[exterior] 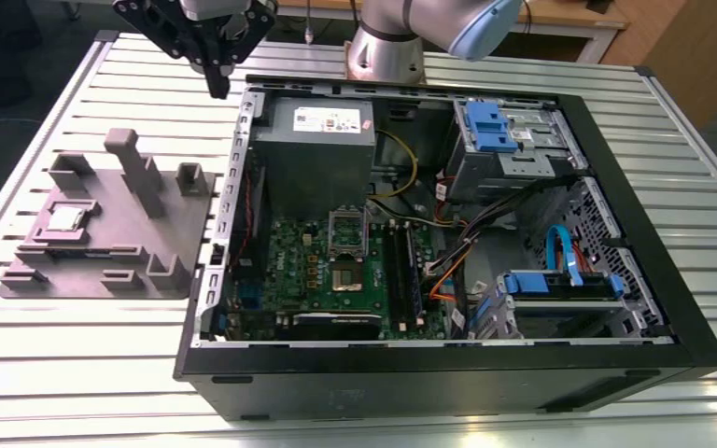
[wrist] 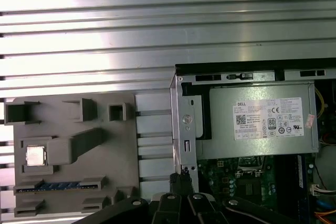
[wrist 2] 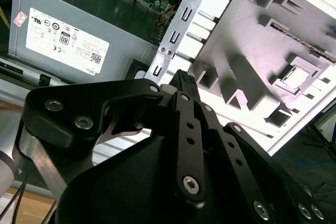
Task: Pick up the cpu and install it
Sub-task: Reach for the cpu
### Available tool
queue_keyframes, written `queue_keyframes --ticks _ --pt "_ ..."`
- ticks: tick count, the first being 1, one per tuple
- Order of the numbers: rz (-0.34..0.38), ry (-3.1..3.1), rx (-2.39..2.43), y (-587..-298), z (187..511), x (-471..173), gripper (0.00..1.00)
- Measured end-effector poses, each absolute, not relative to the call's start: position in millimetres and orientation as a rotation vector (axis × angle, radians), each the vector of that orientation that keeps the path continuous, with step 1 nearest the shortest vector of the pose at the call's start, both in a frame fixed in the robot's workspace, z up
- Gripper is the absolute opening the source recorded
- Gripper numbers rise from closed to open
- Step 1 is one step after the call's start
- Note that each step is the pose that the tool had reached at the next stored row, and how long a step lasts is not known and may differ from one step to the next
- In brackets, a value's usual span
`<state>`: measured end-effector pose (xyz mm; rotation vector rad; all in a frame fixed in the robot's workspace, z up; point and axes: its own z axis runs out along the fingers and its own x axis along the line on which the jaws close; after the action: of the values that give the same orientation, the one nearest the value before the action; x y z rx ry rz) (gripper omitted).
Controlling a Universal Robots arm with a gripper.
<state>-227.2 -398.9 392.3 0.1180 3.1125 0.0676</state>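
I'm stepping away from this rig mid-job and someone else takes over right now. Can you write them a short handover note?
Gripper: shut, holding nothing, raised over the table just outside the corner of the computer case by the power supply.
Cpu: lying flat in its recess on the grey holder tray, on the exterior view's left of the case, apart from the gripper.
Socket on the green board: no chip seated in it, as far as shows.
Done: nothing yet.
Left: picking up the cpu and installing it in the socket.
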Motion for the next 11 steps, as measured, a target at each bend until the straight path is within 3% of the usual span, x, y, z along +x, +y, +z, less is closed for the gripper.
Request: queue_keyframes --ticks 11 --pt "0.068 3.112 0.118 -398.9 392.3 -232.4 0.10"
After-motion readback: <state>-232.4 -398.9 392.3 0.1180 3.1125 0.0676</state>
